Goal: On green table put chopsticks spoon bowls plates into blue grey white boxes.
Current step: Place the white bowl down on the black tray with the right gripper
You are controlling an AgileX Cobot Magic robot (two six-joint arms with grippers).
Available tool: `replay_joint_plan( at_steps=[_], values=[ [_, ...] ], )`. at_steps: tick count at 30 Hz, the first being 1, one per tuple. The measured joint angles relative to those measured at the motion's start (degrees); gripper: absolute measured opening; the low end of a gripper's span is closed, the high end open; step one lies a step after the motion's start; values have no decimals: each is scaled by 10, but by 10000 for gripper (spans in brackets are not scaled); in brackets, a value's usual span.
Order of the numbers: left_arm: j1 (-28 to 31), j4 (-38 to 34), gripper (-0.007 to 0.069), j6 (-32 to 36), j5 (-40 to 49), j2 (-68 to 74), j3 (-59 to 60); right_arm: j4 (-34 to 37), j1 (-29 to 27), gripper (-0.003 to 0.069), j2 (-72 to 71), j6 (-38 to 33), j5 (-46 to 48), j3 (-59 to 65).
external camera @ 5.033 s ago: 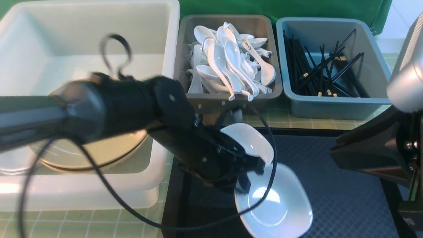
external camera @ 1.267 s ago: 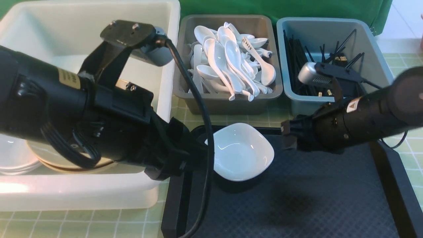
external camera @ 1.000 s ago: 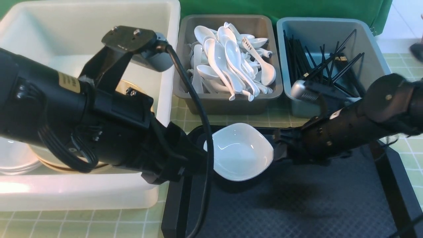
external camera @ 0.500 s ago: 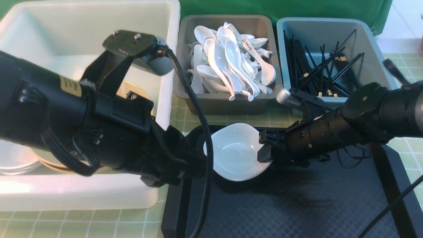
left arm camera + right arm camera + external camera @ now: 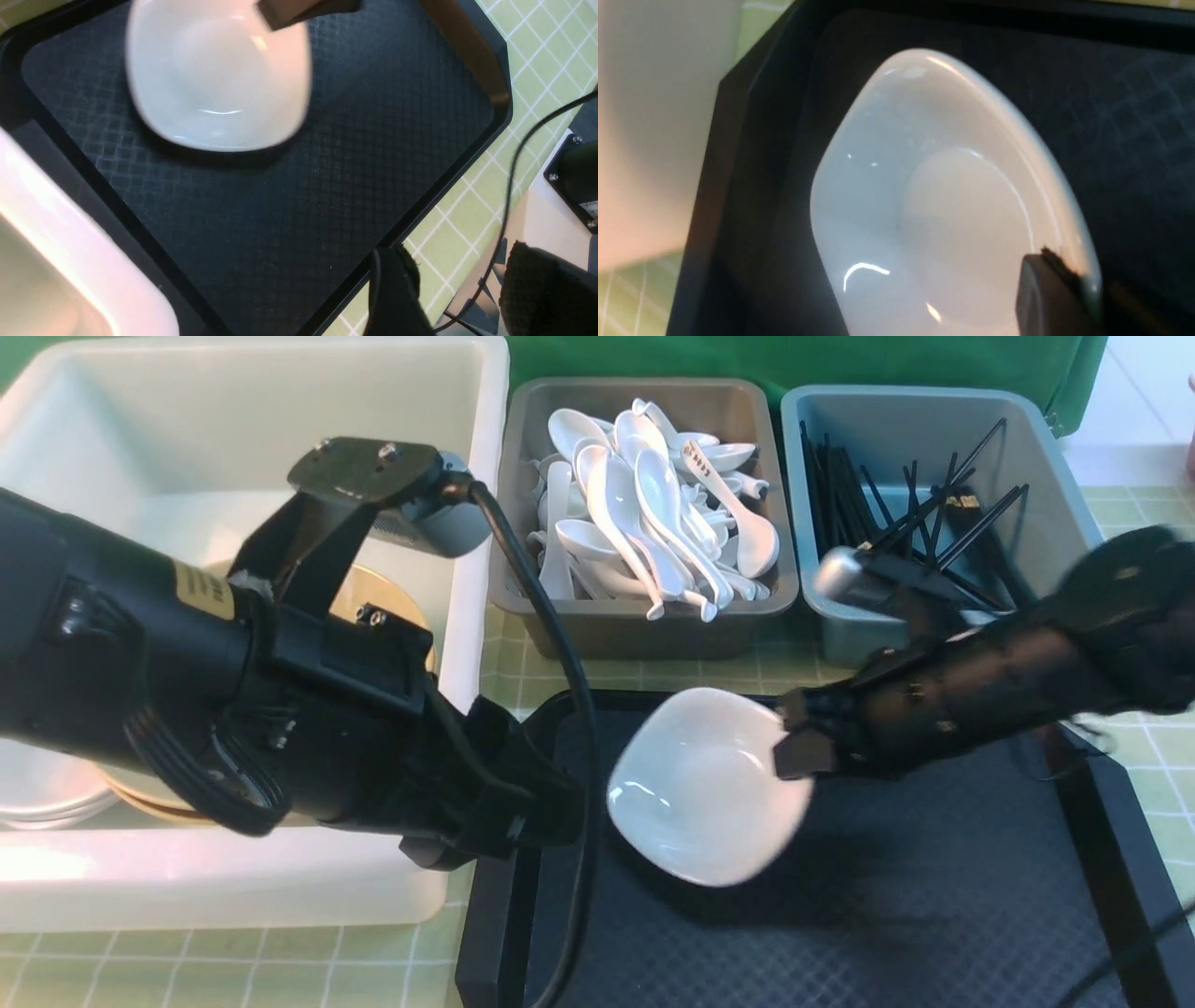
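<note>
The small white plate (image 5: pixel 705 784) is glazed ceramic. I judge it stiff and light enough for one arm, but slick and likely to chip or shatter if dropped. Its thin upturned rim is the only practical hold, and a pinch there lets the dish swing, so a firm clamp and a slow carry seem wise. It has a rounded-square outline, a shallow hollow and bright glare on its gloss.

It hangs tilted over the far left part of the black tray (image 5: pixel 934 915), apparently clear of the tray floor. The right end effector (image 5: pixel 792 751) is clenched on the plate's rim, on the side towards the tray's middle. The right wrist view shows one finger (image 5: pixel 1045 294) over the edge.

The left end effector (image 5: pixel 551 798) sits at the tray's left edge, and it is about half open. The white box (image 5: pixel 233 887) stands just beside that edge on the bench (image 5: pixel 233 971).
</note>
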Motion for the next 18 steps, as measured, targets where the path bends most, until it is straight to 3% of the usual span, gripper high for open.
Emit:
replay_joint_plan(
  at_steps=[5, 10, 18],
  values=[
    [0, 0, 284, -1, -4, 0, 0, -30, -15, 57, -80, -1, 21, 74],
    [0, 0, 284, -2, -4, 0, 0, -34, -20, 57, -102, 1, -16, 145],
    [0, 0, 284, -2, -23, 0, 0, -25, -21, 118, -103, 6, -56, 174]
  ],
)
